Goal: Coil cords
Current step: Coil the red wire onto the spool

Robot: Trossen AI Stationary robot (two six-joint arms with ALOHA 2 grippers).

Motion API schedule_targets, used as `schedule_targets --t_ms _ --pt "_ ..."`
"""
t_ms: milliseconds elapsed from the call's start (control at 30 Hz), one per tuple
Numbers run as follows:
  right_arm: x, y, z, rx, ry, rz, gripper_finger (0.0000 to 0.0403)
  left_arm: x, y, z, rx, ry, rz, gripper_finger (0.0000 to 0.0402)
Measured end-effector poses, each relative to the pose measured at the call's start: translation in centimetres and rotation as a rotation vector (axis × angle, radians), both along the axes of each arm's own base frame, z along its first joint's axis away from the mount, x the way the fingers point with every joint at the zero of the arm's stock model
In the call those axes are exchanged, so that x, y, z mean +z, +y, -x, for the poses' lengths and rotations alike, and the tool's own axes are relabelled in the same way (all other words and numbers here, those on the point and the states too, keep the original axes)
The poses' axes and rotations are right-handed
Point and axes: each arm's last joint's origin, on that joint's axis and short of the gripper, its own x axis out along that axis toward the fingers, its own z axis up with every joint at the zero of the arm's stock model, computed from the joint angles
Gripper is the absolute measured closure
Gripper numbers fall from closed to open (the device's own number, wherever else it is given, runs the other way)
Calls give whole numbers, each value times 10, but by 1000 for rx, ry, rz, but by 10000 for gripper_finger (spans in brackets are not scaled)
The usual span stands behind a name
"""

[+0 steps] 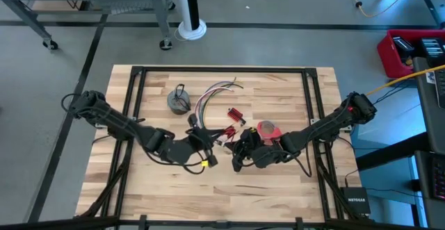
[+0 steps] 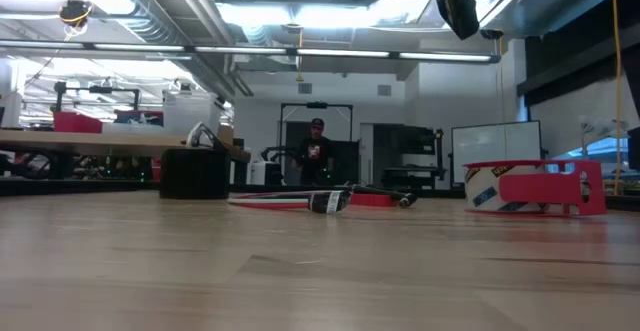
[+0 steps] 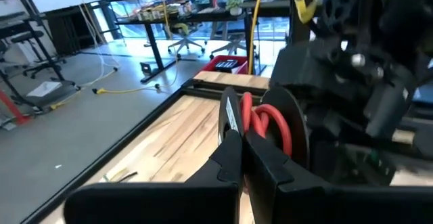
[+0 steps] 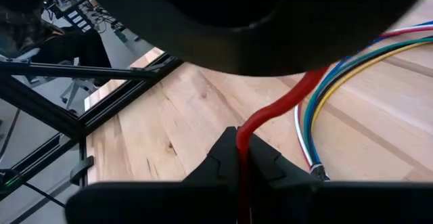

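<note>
A red cord [image 3: 260, 119] on a black spool is held above the table's middle between my two grippers, both shut on it. My left gripper [image 1: 217, 138] comes from the left, my right gripper [image 1: 238, 146] from the right, and they stand close together. The long bundle of coloured wires [image 1: 215, 94] lies flat on the table beyond them, also seen in the right wrist view [image 4: 338, 82]. A small grey coil [image 1: 179, 101] sits on the table at the far left of the bundle. My left gripper holds the spool between its two fingers, with red loops and black discs standing up past the fingertips. The fingers come roughly level from the table's left. The loops are clear of the table. My right gripper pinches a single red strand [image 4: 245, 143] of the cord between its fingertips, the fingers lying along it. The strand runs on from the tips, bends and passes behind the spool's black disc. The fingers slant down from the table's right.
A red tape roll [image 1: 268, 129] lies just beyond my right gripper, also in the low view [image 2: 535, 186]. A small red block [image 1: 236, 114] lies near the bundle. The table's black frame [image 1: 132, 91] borders the wooden top. A person stands far back in the room.
</note>
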Motion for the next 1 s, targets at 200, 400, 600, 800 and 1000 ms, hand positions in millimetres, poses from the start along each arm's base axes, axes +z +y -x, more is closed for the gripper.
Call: schedule_targets --t_ms 200,400,600,800,1000 --pt "0 0 0 0 -2 -1 402 4 8 -6 -23 -58 64 401" --pt "8 2 -4 9 -80 -20 402 1 13 -10 1 -79 107 401" --pt "14 4 -7 52 -144 -44 402 -8 11 -20 -14 -64 82 401" --pt "16 5 -7 64 -156 -62 402 -12 11 -22 -33 -27 48 401" --pt "19 5 -8 64 -186 -78 402 -16 7 -20 -53 35 -6 401"
